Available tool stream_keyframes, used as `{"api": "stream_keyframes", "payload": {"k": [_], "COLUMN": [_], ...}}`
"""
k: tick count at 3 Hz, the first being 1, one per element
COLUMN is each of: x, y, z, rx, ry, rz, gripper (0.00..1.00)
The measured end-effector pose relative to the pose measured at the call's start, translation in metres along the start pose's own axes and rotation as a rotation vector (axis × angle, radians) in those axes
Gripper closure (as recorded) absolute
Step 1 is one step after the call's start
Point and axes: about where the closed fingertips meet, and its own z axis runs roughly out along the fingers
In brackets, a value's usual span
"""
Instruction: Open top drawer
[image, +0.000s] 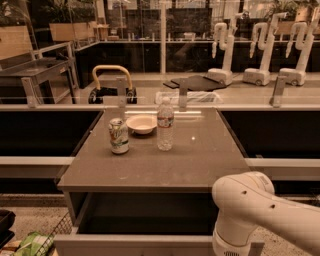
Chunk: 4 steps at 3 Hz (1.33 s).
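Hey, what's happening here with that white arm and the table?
A robot's white arm is working at the top drawer under the grey table. The drawer stands pulled out, with its dark inside showing. The arm reaches down near the right of the drawer's front. Its gripper lies below the picture's lower edge, so it cannot be seen. On the tabletop stand a can, a small bowl and a water bottle, all clear of the arm.
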Motion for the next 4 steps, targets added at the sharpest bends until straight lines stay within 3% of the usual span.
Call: {"api": "stream_keyframes", "payload": {"k": [2, 3, 4], "x": [-0.0015, -0.0015, -0.0015], "y": [0.013, 0.0131, 0.0132], "z": [-0.0048, -0.006, -0.0066], "rx": [-0.029, -0.029, -0.029], "ry": [-0.004, -0.004, -0.004], "rz": [0.003, 0.003, 0.003], "gripper": [0.88, 0.86, 0.62]}}
